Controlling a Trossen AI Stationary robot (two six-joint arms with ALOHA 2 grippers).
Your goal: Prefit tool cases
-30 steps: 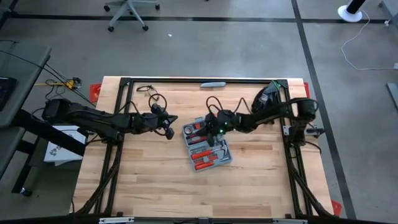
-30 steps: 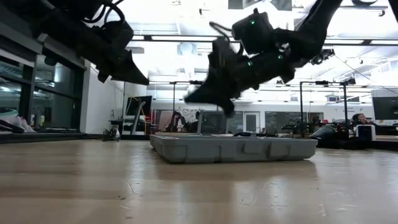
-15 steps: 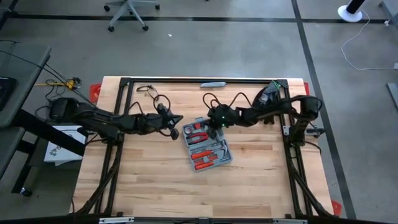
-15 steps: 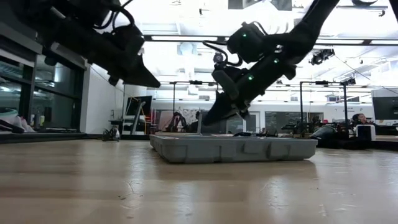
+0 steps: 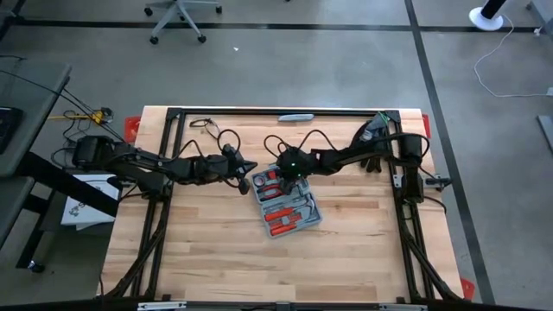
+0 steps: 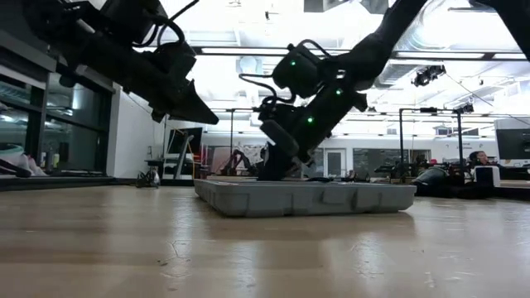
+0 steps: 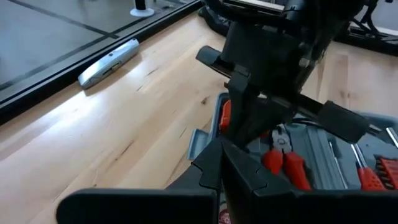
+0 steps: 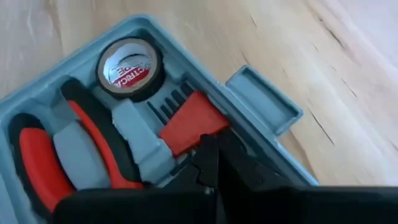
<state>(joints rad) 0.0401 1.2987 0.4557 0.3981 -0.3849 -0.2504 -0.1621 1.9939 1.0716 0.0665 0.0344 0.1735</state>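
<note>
Wooden table [image 5: 216, 250] seen from above, with two dark robot arms reaching toward its middle from opposite sides. Near the centre lies the tool case [image 5: 288, 206], a blue-grey plastic tray lying open and flat on the wood, turned at a slight angle to the table edges. Its moulded recesses hold red-handled tools.

Coming from the table's right side, the right gripper [image 5: 275, 175] is down over the far-left corner of the case, with its fingers pinched together and nothing between them. In the right wrist view, the closed fingertips [image 8: 214, 165] point into the tray beside a red block-shaped piece [image 8: 189, 127], close to a round roll of tape [image 8: 129, 67] in its own circular recess and red-and-black pliers [image 8: 81, 146]. Whether the tips actually touch the tray cannot be told. A small latch tab [image 8: 264, 99] sticks out from the case's rim.

Stretching in from the left, the left gripper [image 5: 244, 179] hangs just beside the left edge of the case, above the wood, its fingers also closed on nothing. From table height, the left gripper [image 6: 199, 112] is clearly raised off the surface, while the right gripper [image 6: 269, 170] dips to the top of the case [image 6: 306, 199].

At the far edge of the table, well apart from the case, lies a slim grey-blue bar [image 5: 295, 117].
</note>
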